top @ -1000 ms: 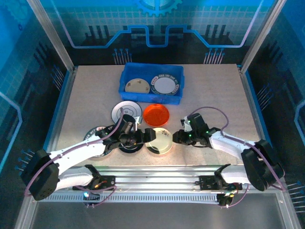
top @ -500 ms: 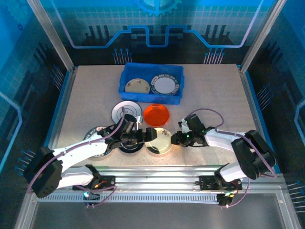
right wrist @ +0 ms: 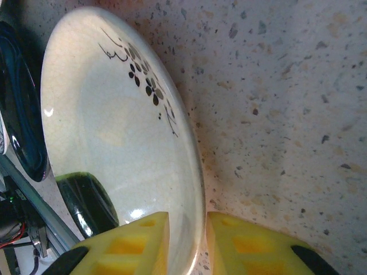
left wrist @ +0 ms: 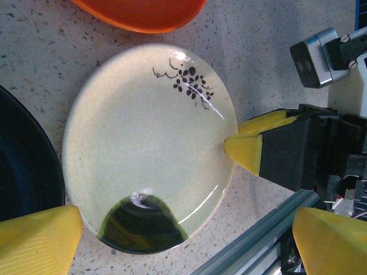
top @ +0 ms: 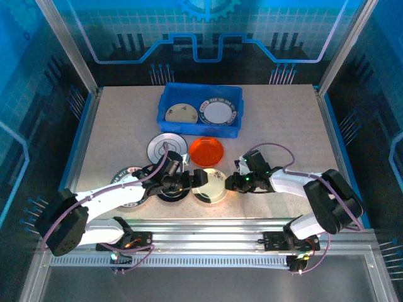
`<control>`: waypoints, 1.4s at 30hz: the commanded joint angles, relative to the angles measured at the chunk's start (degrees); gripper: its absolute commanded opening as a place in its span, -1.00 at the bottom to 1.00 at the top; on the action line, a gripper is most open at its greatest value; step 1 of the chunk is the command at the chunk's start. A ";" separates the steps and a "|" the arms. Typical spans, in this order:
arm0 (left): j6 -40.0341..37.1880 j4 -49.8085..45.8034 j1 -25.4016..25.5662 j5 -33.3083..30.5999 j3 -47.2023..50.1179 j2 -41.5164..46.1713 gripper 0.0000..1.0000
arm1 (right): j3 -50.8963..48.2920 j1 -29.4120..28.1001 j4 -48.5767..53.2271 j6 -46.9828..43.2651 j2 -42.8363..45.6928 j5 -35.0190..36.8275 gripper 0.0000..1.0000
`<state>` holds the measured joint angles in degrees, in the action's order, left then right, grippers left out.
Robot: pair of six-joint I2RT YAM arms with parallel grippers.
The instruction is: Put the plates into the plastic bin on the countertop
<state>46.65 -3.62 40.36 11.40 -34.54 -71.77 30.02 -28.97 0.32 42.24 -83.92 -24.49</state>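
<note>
Two plates [top: 179, 113] lie in the bin [top: 189, 131], several more wait on the bench [top: 283, 126], and the right tool [right wrist: 186, 229] pinches the rim of the cream plate [left wrist: 149, 149] there while the left tool [top: 187, 182] hangs spread wide above it.

Pretty clearly a robot lab test cell: speckled surface [top: 283, 126] boxed in by aluminium rails [top: 208, 228], blue backdrop panels [top: 264, 38] printed with gear and circuit graphics, white robot arms [top: 107, 199] bolted at the front.

Left wrist view: orange-red plate [left wrist: 143, 12] is cropped by the upper edge, black plate [left wrist: 23, 166] by the left edge. Right wrist view: cream plate [right wrist: 114, 132] is partly hidden behind the right pincer [right wrist: 188, 222].
</note>
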 commanded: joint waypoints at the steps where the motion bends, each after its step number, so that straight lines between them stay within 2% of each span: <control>1: 0.54 1.33 0.40 -0.32 -0.34 -1.25 0.90 | 1.31 -0.78 -0.36 0.45 -0.96 -0.29 -0.50; 4: 0.13 1.47 0.42 -0.40 -0.92 -2.14 0.90 | 1.36 -0.95 -0.73 0.74 -1.75 -0.34 -0.52; 10: 0.03 1.45 0.42 -0.68 -1.23 -2.41 0.90 | 0.84 -0.91 -1.94 1.24 -3.08 -0.38 -0.67; 15: 0.30 1.30 0.41 -1.56 -1.31 -2.34 0.90 | 0.66 -0.82 -1.08 0.95 -2.51 -0.10 -0.71; 20: -0.05 1.42 0.42 -2.26 -1.84 -2.59 0.89 | -0.35 -0.56 -1.06 1.16 -1.39 0.32 -0.83; 25: -0.50 0.57 0.41 -3.05 -2.71 -2.76 0.89 | -1.33 0.12 -0.41 1.09 0.16 0.68 -0.84; 27: -0.93 0.22 0.40 -3.30 -3.07 -2.74 0.90 | -1.93 0.77 -0.08 1.15 1.18 0.80 -0.89; 28: -1.11 0.12 0.35 -3.39 -3.09 -2.68 0.90 | -2.29 1.14 0.18 1.13 1.81 0.68 -0.97; 37: -2.77 0.13 0.33 -3.75 -3.73 -2.37 0.88 | -4.68 6.91 2.90 1.64 12.40 -6.24 -1.00; 39: -2.87 0.71 0.18 -3.66 -3.60 -2.32 0.84 | -4.54 8.16 3.56 2.08 14.95 -8.55 -1.00; 42: -2.38 2.12 -0.21 -2.72 -3.43 -2.61 0.68 | -3.50 9.02 3.68 2.58 17.65 -11.80 -1.00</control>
<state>44.88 -3.07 40.34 8.60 -36.29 -74.00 25.47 -20.78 2.83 44.03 -68.51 -30.61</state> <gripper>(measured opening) 0.855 0.061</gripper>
